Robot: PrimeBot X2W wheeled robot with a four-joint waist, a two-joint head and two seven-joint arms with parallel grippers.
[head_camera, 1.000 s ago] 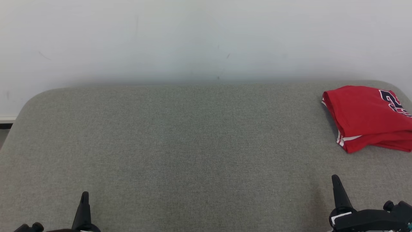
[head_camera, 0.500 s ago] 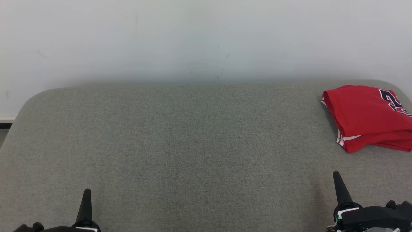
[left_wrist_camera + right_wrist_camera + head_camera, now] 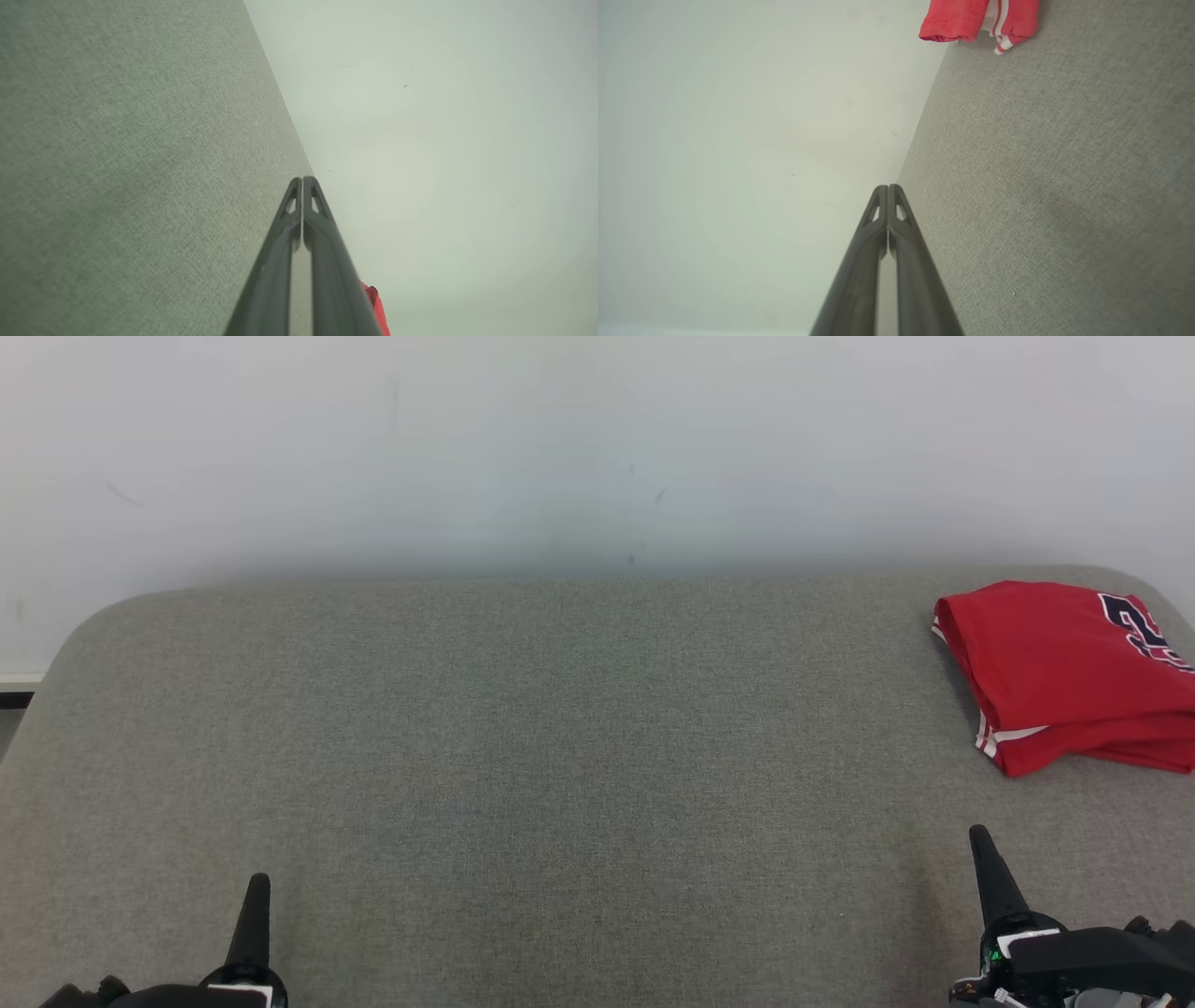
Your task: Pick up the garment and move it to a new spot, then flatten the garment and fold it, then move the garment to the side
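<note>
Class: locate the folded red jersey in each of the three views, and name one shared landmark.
Head view: red jersey at far right, cut by the edge, on the grey padded surface.
Left wrist view: a red sliver at the bottom, right of the left end effector.
Right wrist view: jersey at top edge, right of centre.
Shared landmark: where the padded surface meets the white wall.
</note>
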